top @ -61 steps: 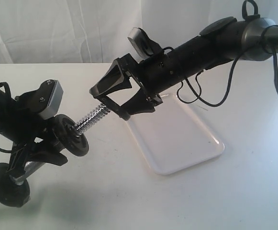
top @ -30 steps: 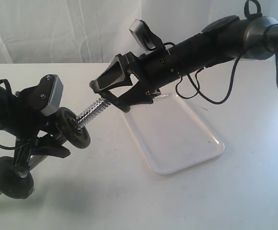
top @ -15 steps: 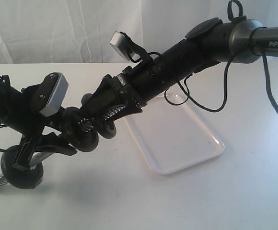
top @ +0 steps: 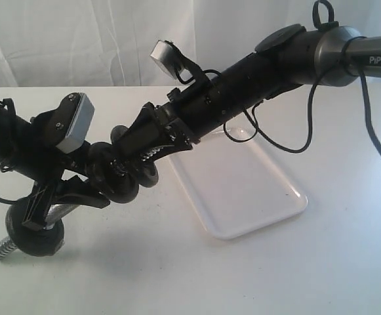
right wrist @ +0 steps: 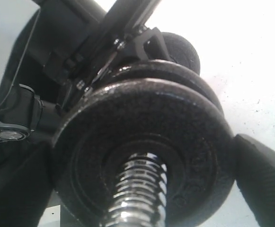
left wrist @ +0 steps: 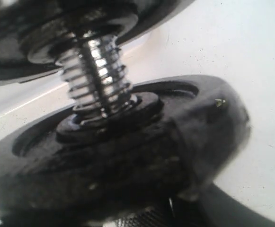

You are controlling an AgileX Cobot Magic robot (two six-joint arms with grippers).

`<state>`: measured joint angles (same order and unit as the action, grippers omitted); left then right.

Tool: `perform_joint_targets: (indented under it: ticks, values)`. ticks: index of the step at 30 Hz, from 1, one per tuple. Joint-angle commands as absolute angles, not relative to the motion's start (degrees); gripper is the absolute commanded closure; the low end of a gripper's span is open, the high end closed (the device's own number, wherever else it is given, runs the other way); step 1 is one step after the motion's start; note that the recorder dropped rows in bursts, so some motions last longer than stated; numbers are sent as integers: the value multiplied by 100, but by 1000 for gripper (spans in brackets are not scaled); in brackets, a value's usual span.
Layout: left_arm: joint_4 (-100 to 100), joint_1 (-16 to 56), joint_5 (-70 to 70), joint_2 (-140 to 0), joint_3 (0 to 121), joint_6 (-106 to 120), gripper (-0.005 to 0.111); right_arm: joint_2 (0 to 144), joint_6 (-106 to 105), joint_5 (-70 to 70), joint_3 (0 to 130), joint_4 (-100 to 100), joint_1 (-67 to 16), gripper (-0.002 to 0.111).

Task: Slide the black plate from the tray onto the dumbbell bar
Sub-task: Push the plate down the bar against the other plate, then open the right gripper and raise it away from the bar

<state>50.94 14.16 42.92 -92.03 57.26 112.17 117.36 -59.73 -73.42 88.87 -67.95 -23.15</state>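
Observation:
My right gripper is shut on the black plate, its fingers on either side of the rim. The plate sits on the dumbbell bar, whose chrome thread passes through its hole. My left gripper is shut on the bar's middle and holds it tilted above the table. The bar's other threaded end pokes out low on the left. In the left wrist view, a short stretch of thread separates the plate from a second disc.
Two other black discs ride on the bar: one just behind the plate, one near the low end. The white tray lies on the table, to the right of the grippers, with nothing on it. A white curtain hangs behind.
My right gripper moved left and down along the bar, and the plate went over the threaded end to sit near the inner disc. The left arm lifted the bar a little.

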Motion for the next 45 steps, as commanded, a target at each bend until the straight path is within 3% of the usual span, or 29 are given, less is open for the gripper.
perform_joint_targets:
  ticks: [1,2,5,7,18,20,22,25,28,45]
  values:
    - [9995,1545,5087,-8928,5877,11861,107,11670,-6161,-6996,8958,-9538,-2336,61]
    - [9995,1545,5087,-8928,5877,11861,107,11670,-6150,-6996,8958,-9526,-2336,45]
    - [9995,1545,5087,-8928,5877,11848,107,11670,-6151,-6996,8968,-9526,-2336,14]
    - [9995,1545,5076,-8928,5877,11847,107,11670,-6151,-6996,9012,-9458,-2336,5]
    - [9995,1545,4792,-8928,5877,11847,107,11619,-6181,-6991,9573,-9089,-2075,5]
    - [9995,1545,4670,-8928,5877,11847,107,11542,-6181,-6922,9620,-8951,-1965,11]
    - [9995,1545,4442,-8928,5877,11847,107,11445,-6171,-6860,9620,-8771,-1881,25]
    - [9995,1545,4167,-8928,5877,11802,107,11311,-5959,-6601,9620,-8073,-1776,60]
    - [9995,1545,4004,-8939,5877,11666,107,11261,-5452,-6450,9620,-7406,-1710,107]
    - [9995,1545,2267,-8939,5890,10447,107,11261,-5068,-6300,9620,-7084,-1703,108]
